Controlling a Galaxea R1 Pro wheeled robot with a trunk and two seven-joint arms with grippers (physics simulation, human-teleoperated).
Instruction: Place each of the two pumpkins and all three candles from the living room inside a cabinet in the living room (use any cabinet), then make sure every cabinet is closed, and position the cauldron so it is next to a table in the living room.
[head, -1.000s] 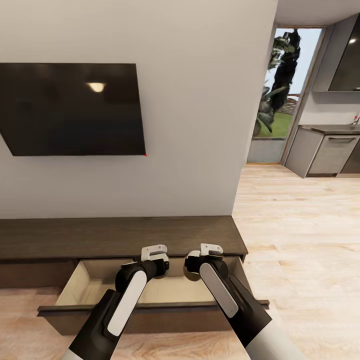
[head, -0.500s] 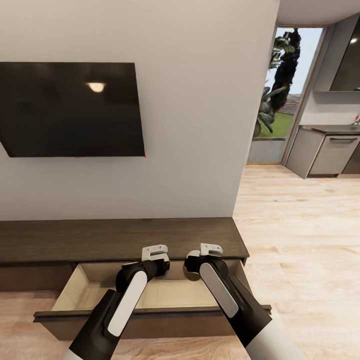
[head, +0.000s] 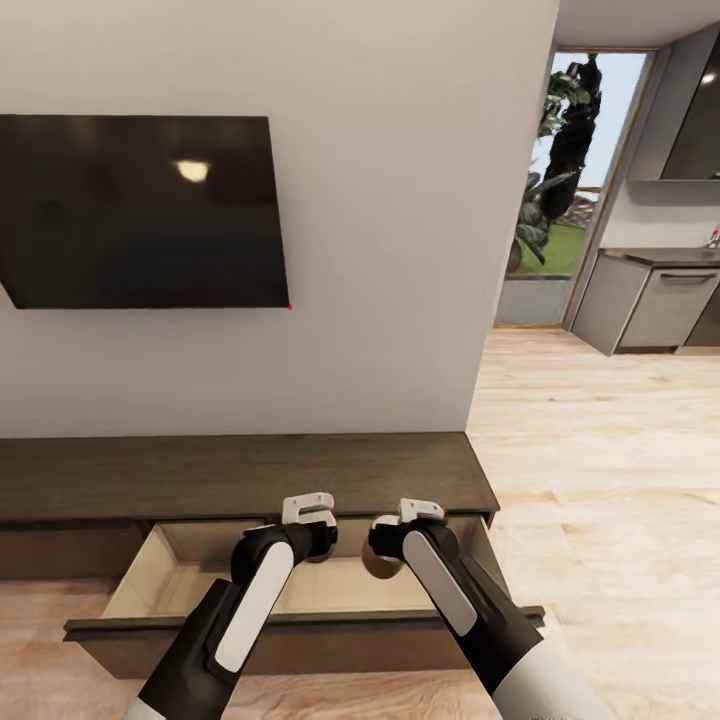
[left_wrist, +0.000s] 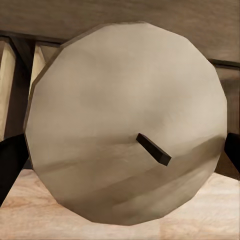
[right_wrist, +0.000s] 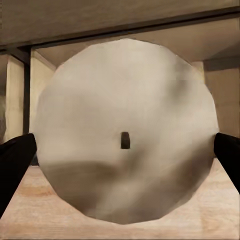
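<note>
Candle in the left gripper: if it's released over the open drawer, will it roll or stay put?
The candle looks like a rigid, stubby cylinder with a flat, wick-bearing end, so dropped on that end it would probably sit still. Landing on its round side, it may roll along the drawer's smooth pale floor. The left gripper's fingers flank it.

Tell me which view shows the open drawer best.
The head view: the drawer stands pulled out of the cabinet, pale inside, below both arms. In each wrist view a held candle blocks most of it.

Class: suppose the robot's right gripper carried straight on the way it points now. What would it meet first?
The right gripper already holds a pale round candle; beyond that, probably the pale wood interior of the open dark brown drawer, though depth is unclear.
</note>
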